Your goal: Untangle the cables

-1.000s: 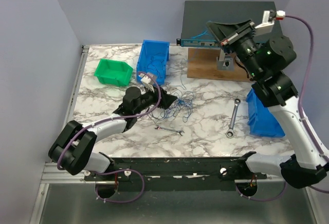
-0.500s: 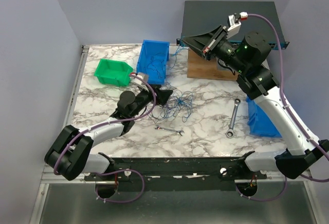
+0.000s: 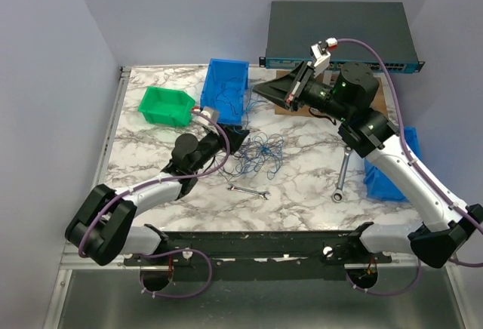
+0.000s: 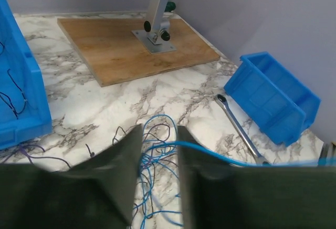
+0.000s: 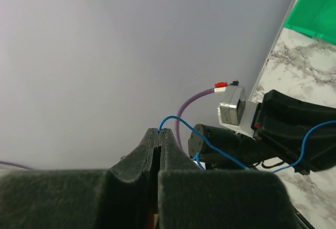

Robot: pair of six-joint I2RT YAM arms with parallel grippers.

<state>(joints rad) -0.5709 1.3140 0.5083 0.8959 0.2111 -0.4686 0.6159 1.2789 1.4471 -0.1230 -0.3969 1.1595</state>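
Note:
The cables [image 3: 260,154] lie as a loose tangle of thin blue and black wires on the marble table [image 3: 302,193], mid-table. My left gripper [image 3: 240,142] is held well above the table at the tangle's left edge. In the left wrist view its jaws [image 4: 160,137] stand a narrow gap apart, with blue and black strands [image 4: 157,155] between them. One blue strand [image 4: 220,153] runs tight across the right finger. My right gripper [image 3: 258,89] is raised above the table behind the tangle, shut on the end of a blue cable [image 5: 159,130], which loops out at the fingertips and leads down toward the left arm.
A blue bin [image 3: 225,91] holding wires and a green bin [image 3: 167,106] stand at the back left. Another blue bin [image 3: 389,178] lies at the right. A large wrench [image 3: 342,174] and a small wrench [image 3: 250,191] lie on the table. A wooden board [image 4: 131,45] with a post and a network switch [image 3: 339,31] are behind.
My right arm has swung left and lower, carrying the blue cable. My left gripper rose slightly at the tangle and its jaws have narrowed around the strands.

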